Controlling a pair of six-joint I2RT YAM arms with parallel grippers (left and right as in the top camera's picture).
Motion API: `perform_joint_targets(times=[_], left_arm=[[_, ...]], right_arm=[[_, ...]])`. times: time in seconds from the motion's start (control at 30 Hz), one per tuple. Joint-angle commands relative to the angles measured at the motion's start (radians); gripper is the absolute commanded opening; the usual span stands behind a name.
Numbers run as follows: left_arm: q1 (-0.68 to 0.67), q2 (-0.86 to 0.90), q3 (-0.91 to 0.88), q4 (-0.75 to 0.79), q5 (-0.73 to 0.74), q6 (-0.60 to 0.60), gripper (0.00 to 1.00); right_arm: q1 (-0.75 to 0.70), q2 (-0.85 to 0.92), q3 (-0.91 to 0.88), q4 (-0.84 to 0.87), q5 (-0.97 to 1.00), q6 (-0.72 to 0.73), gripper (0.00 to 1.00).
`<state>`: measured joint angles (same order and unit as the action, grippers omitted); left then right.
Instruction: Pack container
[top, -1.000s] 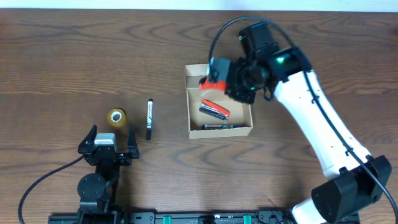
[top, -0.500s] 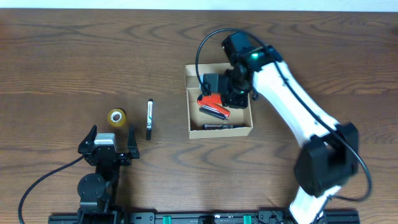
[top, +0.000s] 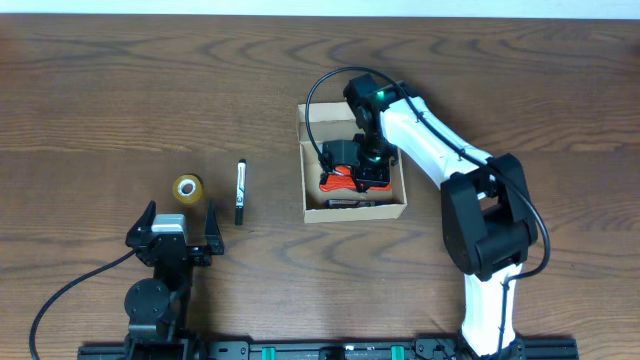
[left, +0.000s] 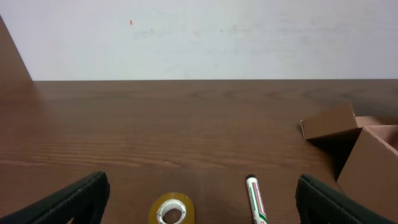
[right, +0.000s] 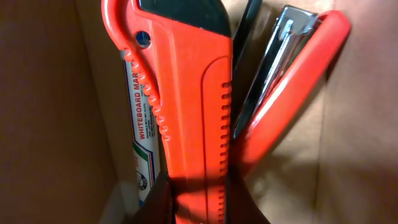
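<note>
Right wrist view: the cutter (right: 186, 93) runs off the top and bottom edges. The right fingers (right: 152, 208), pressed to its sides, are blurred dark wedges clipped by the lower edge. Behind it a labelled marker (right: 142, 143) shows only a strip, its print stopping at "WHITEBOARD MAR". The stapler (right: 286, 93) loses its lower end behind the cutter.

Left wrist view: the spread left fingers (left: 81, 196) appear only as tips in the lower corners. The tape (left: 173, 210) and a loose marker (left: 255, 200) are cut by the bottom edge. The box (left: 373, 162) is cut by the right edge, its inside hidden by its wall.

Overhead: the right arm (top: 425, 140) covers most of the box's contents.
</note>
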<state>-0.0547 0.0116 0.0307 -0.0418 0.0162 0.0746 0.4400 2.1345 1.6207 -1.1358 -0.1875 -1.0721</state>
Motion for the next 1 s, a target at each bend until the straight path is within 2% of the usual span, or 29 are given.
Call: perform_joint_targets(times=[0.0,0.17,0.2,0.47,0.67,0.77,0.8,0.87,0.97], left_arm=[[0.004,-0.006,-0.022,-0.02,0.01,-0.011,0.95],[0.004,-0.006,-0.022,-0.021,0.01,-0.011,0.95],[0.004,-0.006,-0.022,-0.021,0.01,-0.011,0.95],[0.004,-0.006,-0.022,-0.019,0.01,-0.011,0.95],[0.004,-0.006,-0.021,0.034,0.005,-0.006,0.95],[0.004,-0.006,-0.02,0.053,0.011,-0.109,0.95],[0.004,-0.006,-0.015,0.04,0.011,-0.143,0.95],[0.004,-0.006,0.011,-0.032,0.011,-0.244,0.95],[0.004,0.008,0.066,-0.159,0.01,-0.294,0.95]], right_arm=[[-0.001,0.002,-0.005,-0.001,-0.019,-0.052,0.01],[-0.001,0.002,-0.005,0.002,-0.02,-0.07,0.02],[-0.001,0.002,-0.005,0.003,-0.02,-0.069,0.13],[-0.001,0.002,-0.005,0.003,-0.019,-0.064,0.39],[0.009,-0.042,0.026,-0.012,-0.027,0.025,0.4],[0.011,-0.114,0.066,-0.011,-0.026,0.059,0.43],[0.011,-0.134,0.08,-0.009,-0.026,0.082,0.47],[0.002,-0.184,0.117,-0.009,-0.023,0.154,0.72],[-0.037,-0.25,0.159,-0.009,-0.019,0.257,0.84]])
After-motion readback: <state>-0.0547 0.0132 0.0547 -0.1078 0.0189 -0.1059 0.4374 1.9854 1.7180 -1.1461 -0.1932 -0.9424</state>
